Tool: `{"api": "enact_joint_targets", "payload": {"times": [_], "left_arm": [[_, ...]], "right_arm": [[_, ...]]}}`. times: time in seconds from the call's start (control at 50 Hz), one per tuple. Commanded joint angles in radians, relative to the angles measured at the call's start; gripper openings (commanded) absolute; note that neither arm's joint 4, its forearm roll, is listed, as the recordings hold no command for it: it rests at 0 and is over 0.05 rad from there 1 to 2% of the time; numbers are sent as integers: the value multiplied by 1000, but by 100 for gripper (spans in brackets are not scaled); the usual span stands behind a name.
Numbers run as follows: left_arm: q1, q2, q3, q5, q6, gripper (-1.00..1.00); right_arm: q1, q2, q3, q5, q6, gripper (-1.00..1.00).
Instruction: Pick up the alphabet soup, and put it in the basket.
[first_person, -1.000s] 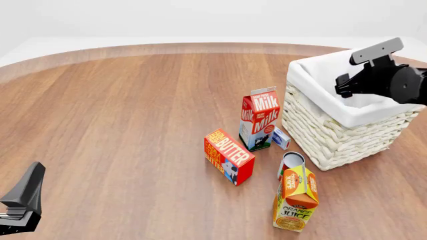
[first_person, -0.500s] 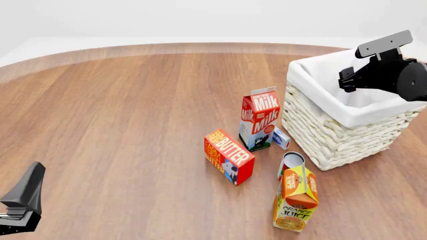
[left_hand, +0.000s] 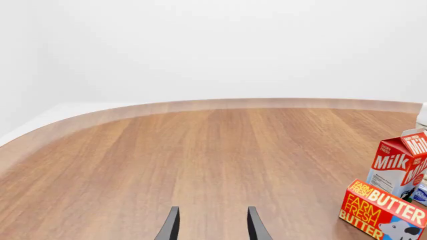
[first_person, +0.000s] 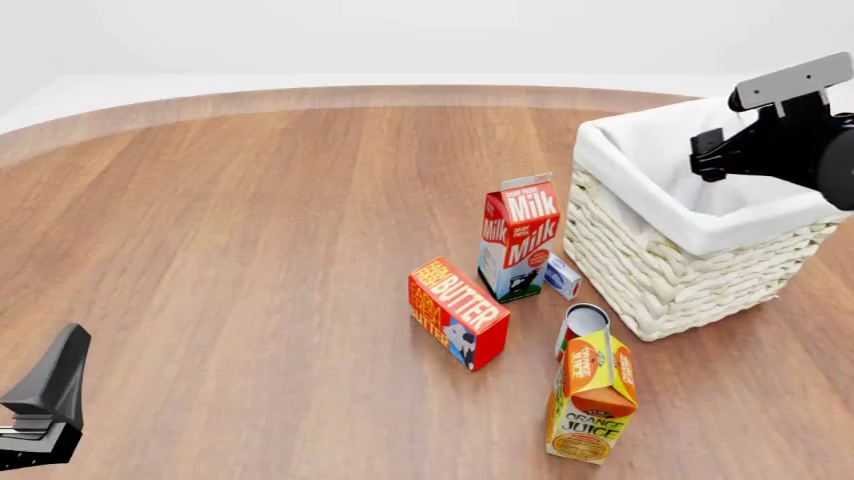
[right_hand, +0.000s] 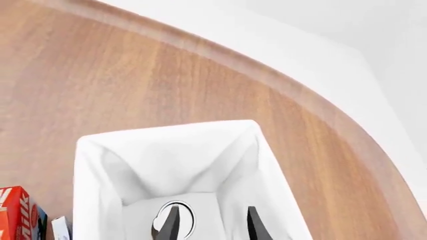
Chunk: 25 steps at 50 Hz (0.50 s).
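We are seeing a table (first_person: 240, 220) of smooth, faintly sheened wood with straight grain. At three o'clock the basket (first_person: 667, 270) is showing rough cream wicker, its rim covered by matt white cloth (right_hand: 100, 170). The milk carton (first_person: 518, 240), butter box (first_person: 457, 312) and orange juice carton (first_person: 593, 398) are looking like smooth printed card. The alphabet soup (right_hand: 175, 218) lid is appearing as pale metal. Both grippers' fingers (left_hand: 171, 226) are looking like matt black plastic

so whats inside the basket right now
In the right wrist view, a round pale-lidded can lies on the white lining at the bottom of the basket, under the open right claw. Its label is hidden. The front view hides the inside.
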Motion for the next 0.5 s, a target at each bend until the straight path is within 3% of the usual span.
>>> {"api": "enact_joint_targets", "payload": {"times": [0.02, 0.5], "left_arm": [[0, 0, 0, 0, 0, 100], [0, 0, 0, 0, 0, 100]], "right_arm": [[0, -62, 39, 2, 6, 100], [17, -197, 142, -3, 19, 100]]}}
